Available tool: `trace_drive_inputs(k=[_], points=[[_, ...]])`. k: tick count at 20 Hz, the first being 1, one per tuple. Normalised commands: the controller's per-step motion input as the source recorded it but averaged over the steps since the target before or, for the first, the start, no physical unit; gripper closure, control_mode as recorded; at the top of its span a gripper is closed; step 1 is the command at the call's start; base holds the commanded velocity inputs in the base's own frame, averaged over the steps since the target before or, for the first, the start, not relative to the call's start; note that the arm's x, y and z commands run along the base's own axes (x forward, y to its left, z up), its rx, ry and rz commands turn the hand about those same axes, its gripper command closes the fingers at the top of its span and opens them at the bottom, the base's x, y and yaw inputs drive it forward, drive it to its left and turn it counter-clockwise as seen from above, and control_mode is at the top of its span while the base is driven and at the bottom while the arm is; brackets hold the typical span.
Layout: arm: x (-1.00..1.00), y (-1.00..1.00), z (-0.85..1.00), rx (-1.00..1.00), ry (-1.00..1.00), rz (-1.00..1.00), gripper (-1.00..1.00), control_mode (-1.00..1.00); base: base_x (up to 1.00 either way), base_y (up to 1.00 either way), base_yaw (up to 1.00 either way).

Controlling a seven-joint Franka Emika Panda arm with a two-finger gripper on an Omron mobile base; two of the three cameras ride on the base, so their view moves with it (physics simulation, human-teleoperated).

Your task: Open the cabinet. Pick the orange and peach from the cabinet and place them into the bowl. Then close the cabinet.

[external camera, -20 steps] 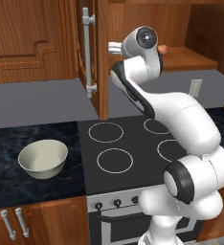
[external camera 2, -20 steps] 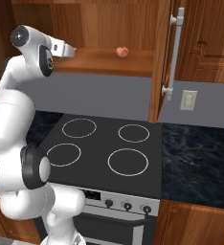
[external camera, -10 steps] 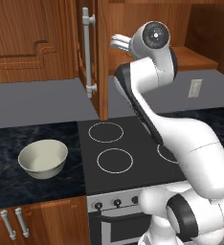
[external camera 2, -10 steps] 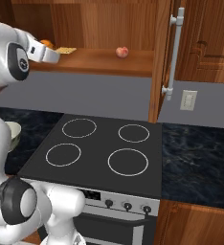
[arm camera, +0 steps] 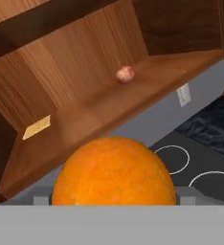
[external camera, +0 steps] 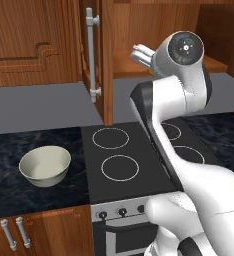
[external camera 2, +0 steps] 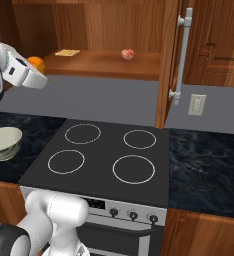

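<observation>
I'm working in a home kitchen. A black four-ring stove (external camera 2: 106, 152) sits in front of me with control knobs (external camera 2: 133, 215) along its front above the oven door. Dark marbled counters (external camera 2: 206, 167) run off to either side, with a low wooden cabinet (external camera: 39, 232) with short silver handles underneath. Reddish-brown wooden wall cabinets (external camera: 34, 42) hang above a grey wall, and a wall outlet (external camera 2: 196, 104) is set into it. A cream bowl (external camera: 45, 165) stands on the counter.
</observation>
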Motion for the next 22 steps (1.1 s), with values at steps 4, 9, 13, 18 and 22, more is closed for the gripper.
trace_drive_inputs(k=[4, 9, 13, 18, 22], points=[[-1.00, -0.03, -0.12, 0.13, 0.16, -0.10, 1.00, -1.00, 0.00, 0.00, 0.00], [-1.00, 0.00, -0.43, 0.08, 0.25, -0.07, 1.00, -1.00, 0.00, 0.00, 0.00], [-1.00, 0.00, -0.57, 0.08, 0.28, -0.05, 1.00, -1.00, 0.00, 0.00, 0.00], [-1.00, 0.00, -0.58, 0.08, 0.28, -0.04, 1.00, -1.00, 0.00, 0.00, 0.00], [-1.00, 0.06, -0.63, 0.07, 0.30, 0.00, 1.00, -1.00, 0.00, 0.00, 0.00]])
